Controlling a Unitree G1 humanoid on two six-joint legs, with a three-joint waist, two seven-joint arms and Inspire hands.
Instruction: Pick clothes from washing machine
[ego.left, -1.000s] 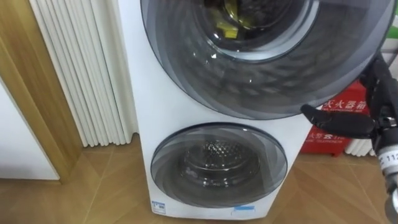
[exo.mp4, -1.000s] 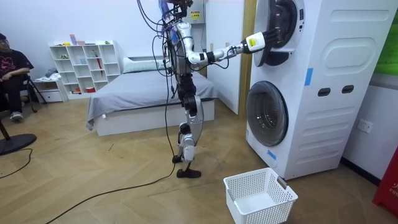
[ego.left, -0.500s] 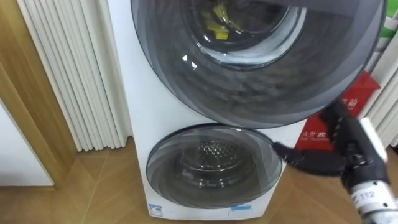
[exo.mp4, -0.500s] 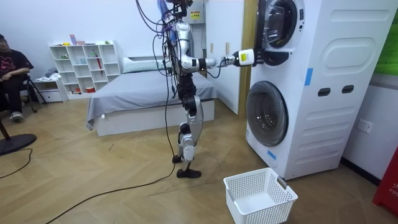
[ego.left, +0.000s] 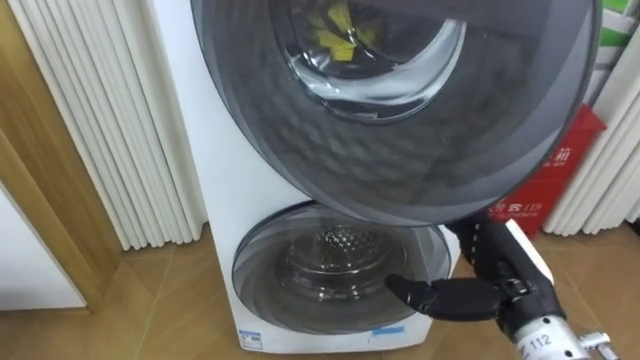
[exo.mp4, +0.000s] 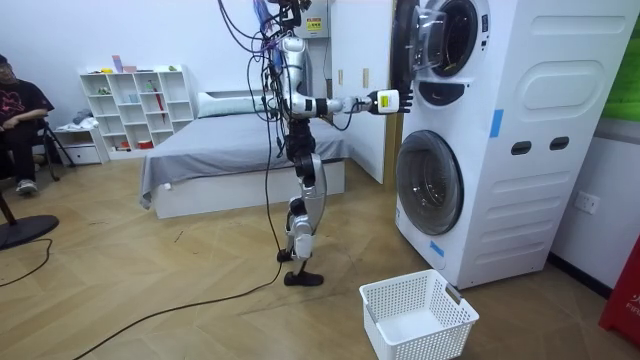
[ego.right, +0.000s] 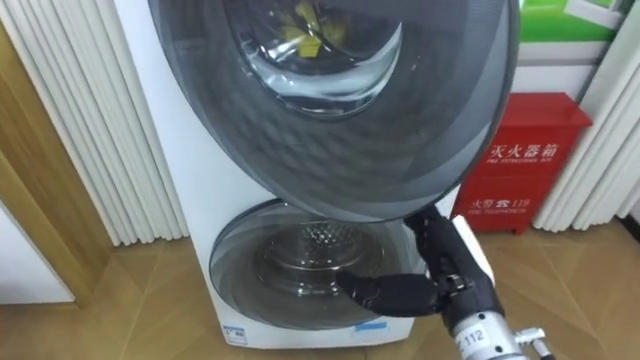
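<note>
Door of the upper drum stands part open, angled toward the robot. Right hand sits just under its lower rim, in front of the lower door; it is open, not gripping the rim. Clothes, yellow, lie inside the drum, seen through the glass. Likely best: swing the door fully aside along its hinge arc before reaching in. Basket is on the floor near the washer.

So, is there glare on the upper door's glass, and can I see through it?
Left eye view: bright curved streaks on the glass of the upper door, yet yellow cloth shows through. Right eye view: the same streaks. Room view: pale reflections on that door.
</note>
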